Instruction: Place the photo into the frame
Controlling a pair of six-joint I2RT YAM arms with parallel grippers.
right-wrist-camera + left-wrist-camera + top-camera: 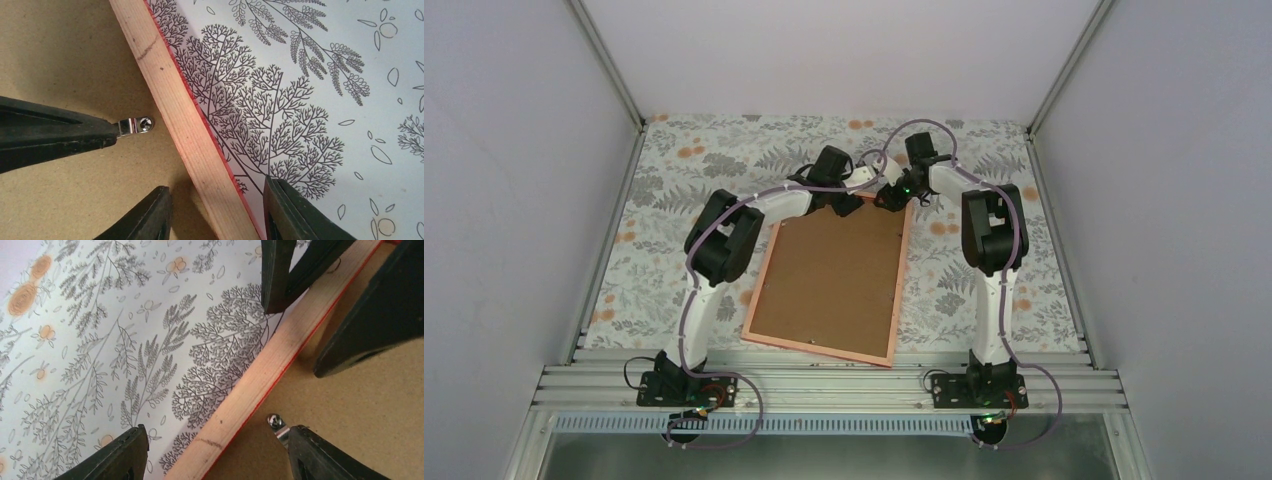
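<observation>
I am holding my left claw [218,435] and right claw [216,186] spread astride the frame [260,375] edge, with my left finger [325,455] at the clip [274,421], probably to turn it.

The frame [819,348] lies on the table [674,170], backing board [834,275] within it.

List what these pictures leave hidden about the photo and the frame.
- Photo: in no view. The brown backing board covers the middle of the frame, so whether it lies beneath cannot be told.
- Frame's front: faces down in all views.
- Metal clip: in both wrist views the end away from its screw is hidden by a finger of the left gripper.
</observation>
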